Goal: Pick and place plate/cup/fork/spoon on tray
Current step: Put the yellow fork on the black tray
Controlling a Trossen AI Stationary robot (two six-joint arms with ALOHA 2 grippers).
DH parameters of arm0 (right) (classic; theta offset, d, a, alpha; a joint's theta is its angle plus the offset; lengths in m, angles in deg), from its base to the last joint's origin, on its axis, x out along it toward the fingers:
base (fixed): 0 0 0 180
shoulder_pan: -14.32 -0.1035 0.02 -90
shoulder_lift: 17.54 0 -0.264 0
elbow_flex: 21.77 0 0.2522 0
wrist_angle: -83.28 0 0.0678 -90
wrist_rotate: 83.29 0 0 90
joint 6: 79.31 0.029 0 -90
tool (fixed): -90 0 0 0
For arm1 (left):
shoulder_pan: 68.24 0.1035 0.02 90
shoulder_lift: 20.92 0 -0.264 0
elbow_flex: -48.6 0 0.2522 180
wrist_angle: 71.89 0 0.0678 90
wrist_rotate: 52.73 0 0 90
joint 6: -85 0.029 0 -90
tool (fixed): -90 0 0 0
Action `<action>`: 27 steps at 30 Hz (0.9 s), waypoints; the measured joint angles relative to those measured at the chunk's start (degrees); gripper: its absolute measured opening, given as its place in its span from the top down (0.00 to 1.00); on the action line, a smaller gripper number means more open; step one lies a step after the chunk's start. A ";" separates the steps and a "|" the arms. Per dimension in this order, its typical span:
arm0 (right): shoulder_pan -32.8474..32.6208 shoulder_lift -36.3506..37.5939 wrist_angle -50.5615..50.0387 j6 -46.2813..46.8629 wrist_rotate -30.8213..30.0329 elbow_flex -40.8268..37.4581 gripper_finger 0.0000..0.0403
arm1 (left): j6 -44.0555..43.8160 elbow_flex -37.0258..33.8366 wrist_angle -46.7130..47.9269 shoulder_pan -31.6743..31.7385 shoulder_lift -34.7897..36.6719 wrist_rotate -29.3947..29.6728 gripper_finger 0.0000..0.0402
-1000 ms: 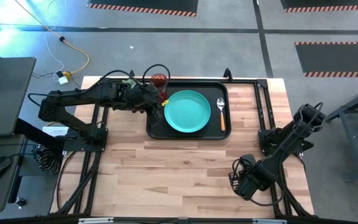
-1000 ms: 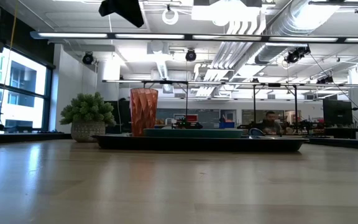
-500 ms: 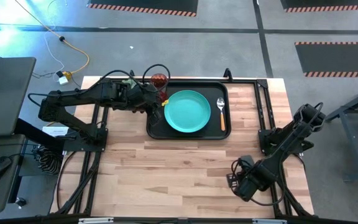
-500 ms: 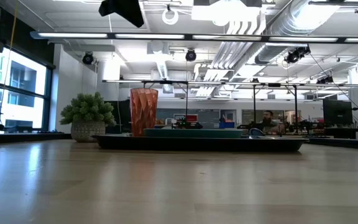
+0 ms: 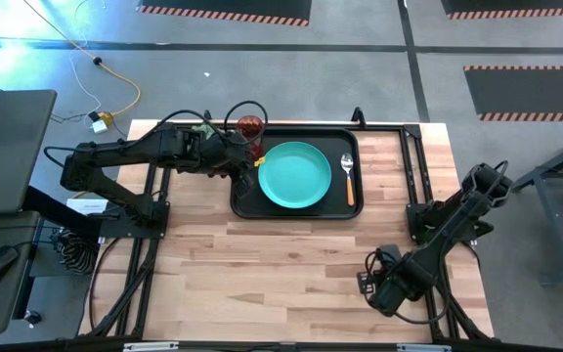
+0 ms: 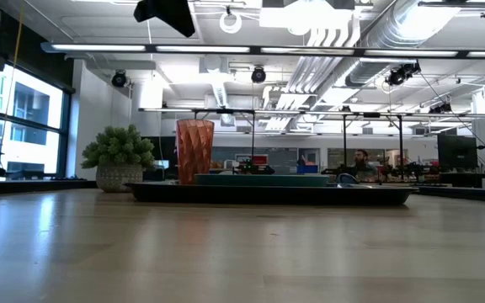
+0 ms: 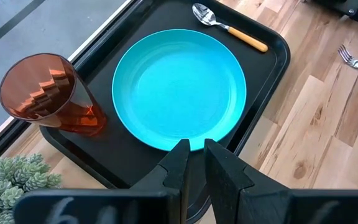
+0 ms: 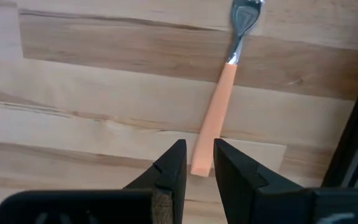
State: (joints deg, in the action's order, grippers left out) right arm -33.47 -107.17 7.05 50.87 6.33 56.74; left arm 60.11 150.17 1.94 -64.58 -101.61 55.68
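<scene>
The black tray (image 5: 247, 205) lies at the table's far middle. On it are the teal plate (image 5: 294, 174), the spoon (image 5: 348, 176) at its right end and the red cup (image 5: 250, 125), upright in its far left corner. My left gripper (image 7: 196, 146) is shut over the plate's left rim (image 7: 166, 144), at the tray's left edge (image 5: 250, 164). The fork (image 8: 219, 106) lies flat on the table at the near right. My right gripper (image 8: 199, 149) is narrowly open above it (image 5: 371, 286), one finger on each side of the handle's free end (image 8: 202, 165).
A green spiky plant in a pot (image 6: 118, 156) stands on the table just left of the tray's far left corner. Black frame rails (image 5: 413, 176) run along the table's left and right sides. Bare wood (image 5: 262, 274) fills the table's near half.
</scene>
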 joint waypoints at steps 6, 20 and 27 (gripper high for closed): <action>0.00 0.00 -1.94 0.19 0.00 0.00 0.77 | 0.00 0.00 0.00 0.00 0.00 -0.02 0.90; -0.74 -0.17 0.90 0.32 1.04 -5.36 0.54 | 0.00 0.00 -0.02 0.00 0.00 -0.02 0.90; -0.70 -0.17 4.51 0.36 2.08 -9.93 0.59 | 0.00 0.00 -0.04 0.00 0.00 -0.02 0.90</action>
State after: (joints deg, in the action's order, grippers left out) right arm -34.17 -107.34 11.56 51.23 8.40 46.82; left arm 60.11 150.17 1.90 -64.58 -101.61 55.67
